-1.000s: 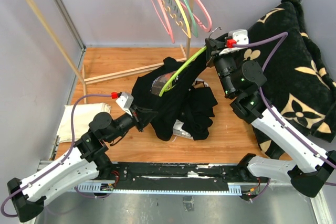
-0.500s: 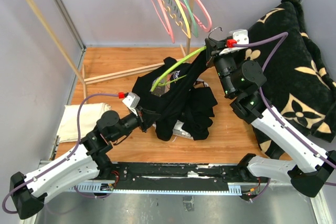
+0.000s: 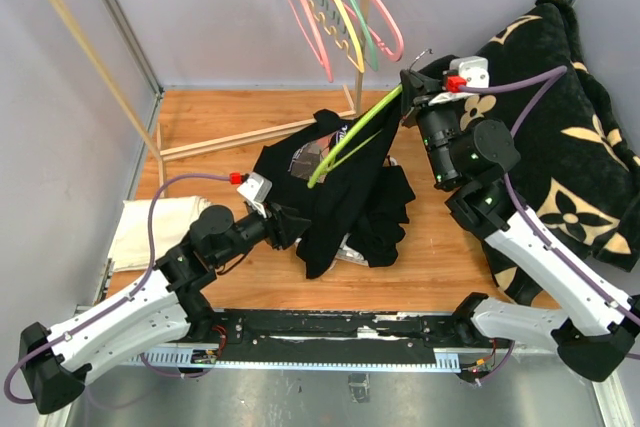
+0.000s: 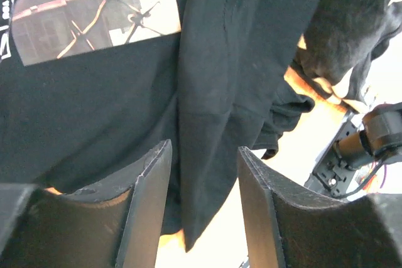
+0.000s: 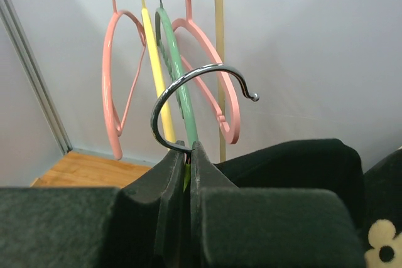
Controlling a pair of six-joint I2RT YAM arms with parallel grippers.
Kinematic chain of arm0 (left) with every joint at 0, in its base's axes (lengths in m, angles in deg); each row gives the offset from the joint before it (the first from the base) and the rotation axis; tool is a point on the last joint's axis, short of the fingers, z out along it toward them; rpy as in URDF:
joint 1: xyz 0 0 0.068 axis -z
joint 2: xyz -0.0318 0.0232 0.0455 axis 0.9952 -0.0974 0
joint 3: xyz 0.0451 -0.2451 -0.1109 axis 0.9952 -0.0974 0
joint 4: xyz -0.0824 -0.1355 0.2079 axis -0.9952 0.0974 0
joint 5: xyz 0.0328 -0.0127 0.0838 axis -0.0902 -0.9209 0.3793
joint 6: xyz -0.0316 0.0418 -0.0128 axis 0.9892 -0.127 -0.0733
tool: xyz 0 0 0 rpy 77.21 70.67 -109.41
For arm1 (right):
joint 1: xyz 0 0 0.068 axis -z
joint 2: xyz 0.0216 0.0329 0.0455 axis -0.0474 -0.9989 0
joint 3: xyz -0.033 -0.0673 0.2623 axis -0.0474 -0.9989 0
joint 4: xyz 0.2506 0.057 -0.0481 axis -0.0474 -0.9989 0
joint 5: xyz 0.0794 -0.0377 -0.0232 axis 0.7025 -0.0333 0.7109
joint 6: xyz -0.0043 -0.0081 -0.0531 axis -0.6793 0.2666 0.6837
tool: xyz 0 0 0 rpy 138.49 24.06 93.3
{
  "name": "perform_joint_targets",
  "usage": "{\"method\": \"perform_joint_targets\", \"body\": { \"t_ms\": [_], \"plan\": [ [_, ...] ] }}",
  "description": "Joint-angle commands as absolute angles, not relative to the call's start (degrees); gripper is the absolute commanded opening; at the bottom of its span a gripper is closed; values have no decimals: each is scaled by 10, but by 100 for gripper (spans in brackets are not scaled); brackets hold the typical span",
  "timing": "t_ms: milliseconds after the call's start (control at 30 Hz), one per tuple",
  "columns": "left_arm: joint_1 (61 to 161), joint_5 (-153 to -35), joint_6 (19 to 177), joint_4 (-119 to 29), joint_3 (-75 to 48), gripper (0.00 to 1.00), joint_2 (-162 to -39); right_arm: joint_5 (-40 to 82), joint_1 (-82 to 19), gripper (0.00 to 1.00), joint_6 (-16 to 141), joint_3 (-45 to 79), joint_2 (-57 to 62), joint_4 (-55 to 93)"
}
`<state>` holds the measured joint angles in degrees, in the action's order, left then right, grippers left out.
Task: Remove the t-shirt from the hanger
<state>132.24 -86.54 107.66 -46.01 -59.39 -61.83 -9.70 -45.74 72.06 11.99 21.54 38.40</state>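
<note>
A black t-shirt (image 3: 345,197) with a photo print hangs from a lime green hanger (image 3: 352,139) tilted above the wooden table. My right gripper (image 3: 406,97) is shut on the hanger's neck, just below its metal hook (image 5: 217,66); in the right wrist view the jaws (image 5: 190,145) are pressed together with a green sliver between them. My left gripper (image 3: 296,226) stands open at the shirt's lower left edge. In the left wrist view a hanging fold of the t-shirt (image 4: 207,123) falls loosely between the spread fingers (image 4: 204,147).
Pink, yellow and green hangers (image 3: 335,17) hang from the rack's rail at the back, on a wooden frame (image 3: 90,47). More black garments (image 3: 388,209) lie under the shirt. A black flowered blanket (image 3: 570,147) fills the right side, and a white cloth (image 3: 140,232) lies at the left.
My left gripper has opened and let go of the shirt's edge. The right arm has moved the hanger slightly to the right, and the shirt now hangs straighter.
</note>
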Motion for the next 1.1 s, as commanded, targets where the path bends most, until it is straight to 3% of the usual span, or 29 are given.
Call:
{"method": "perform_joint_targets", "body": {
  "t_ms": [0,367,1067],
  "plan": [
    [1326,-840,1052,-454,-542,53,-615,-98,-452,1,725,122,249,440],
    [1326,-867,1000,-460,-431,64,-636,-92,-452,1,720,104,252,424],
    [1326,-913,939,-476,-281,67,-772,-85,-470,1,712,105,233,412]
  ]
}}
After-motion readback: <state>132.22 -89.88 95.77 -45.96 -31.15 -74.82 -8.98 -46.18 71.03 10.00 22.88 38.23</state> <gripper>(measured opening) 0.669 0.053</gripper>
